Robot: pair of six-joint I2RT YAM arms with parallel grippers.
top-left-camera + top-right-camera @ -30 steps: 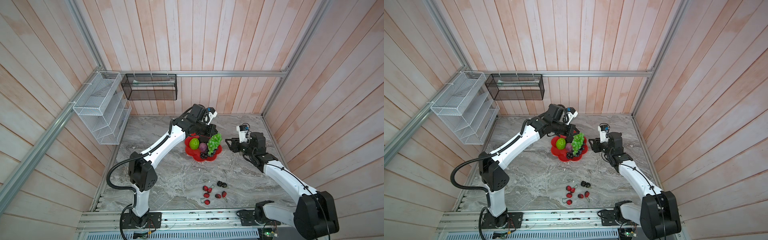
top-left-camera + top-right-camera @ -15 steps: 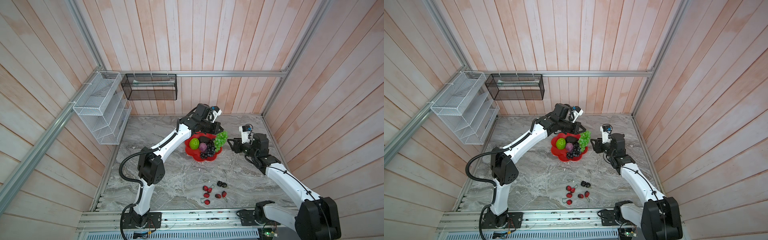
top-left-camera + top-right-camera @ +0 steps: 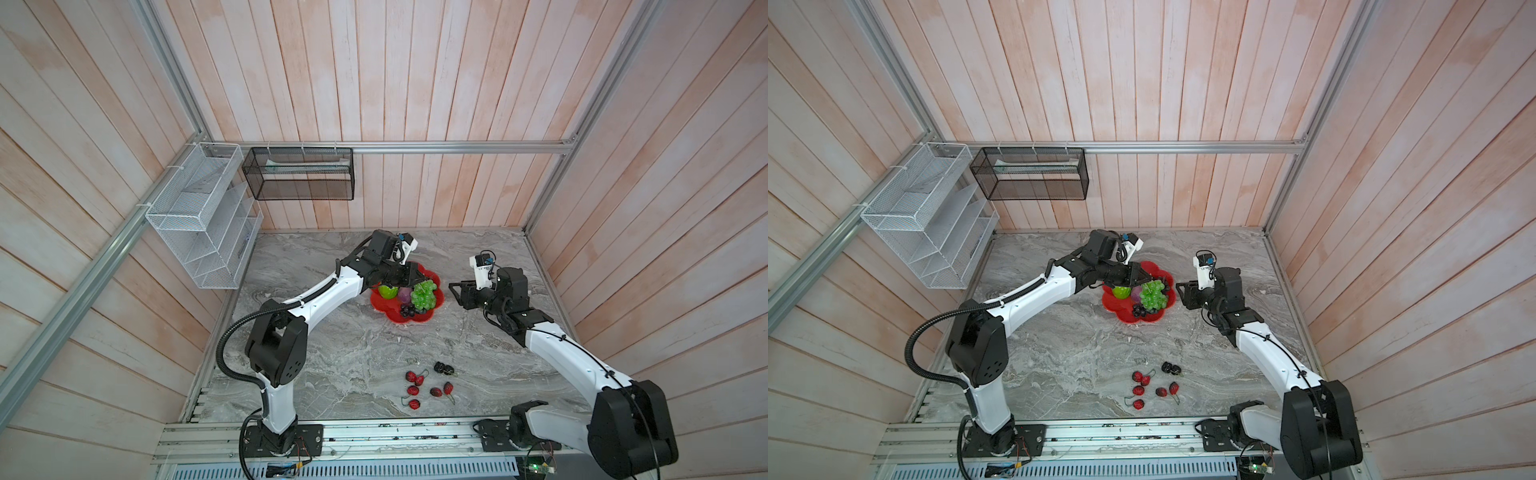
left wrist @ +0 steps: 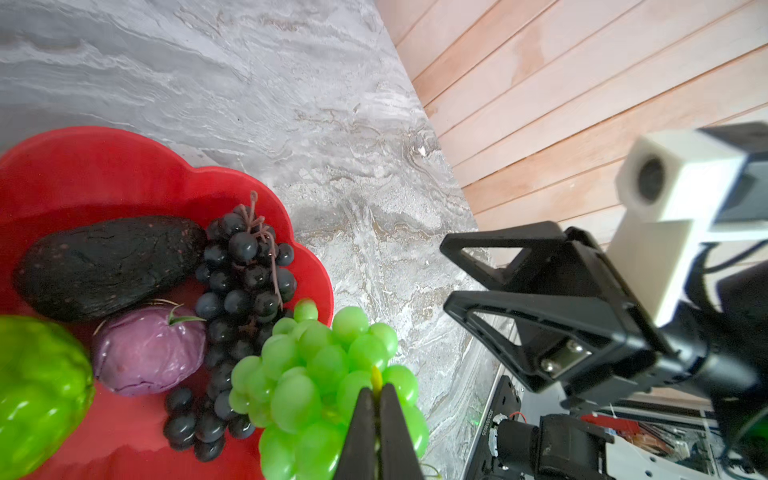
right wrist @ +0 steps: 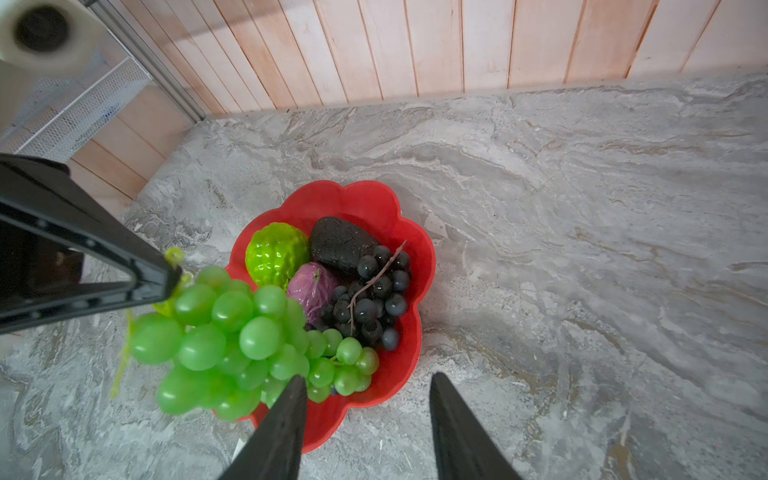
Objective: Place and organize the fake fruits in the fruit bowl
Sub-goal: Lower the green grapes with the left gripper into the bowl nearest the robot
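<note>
Green grape bunch (image 4: pixel 316 374) hangs by its stem from the left claw (image 4: pixel 377 390), which is pinched together on that stem, so the grapes drape over the edge of the red fruit bowl (image 5: pixel 365 199) on the side facing the right claw (image 5: pixel 368 378). Inside the bowl the dark blue-black grape bunch (image 5: pixel 374 295), dark avocado-like oval (image 5: pixel 338 243), bumpy lime-green ball (image 5: pixel 274 257) and small purple ball (image 5: pixel 311 286) lie packed together. The right claw stands spread apart and empty just beside the bowl, while the small red stemmed berries (image 3: pixel 412 390) and small black berries (image 3: pixel 443 368) sit on the worktop (image 3: pixel 353 345), well apart from the bowl.

Plank walls (image 3: pixel 415 83) surround a marble tabletop (image 3: pixel 353 340) (white rack (image 3: pixel 199 224), black basket (image 3: pixel 299 174) hanging).
</note>
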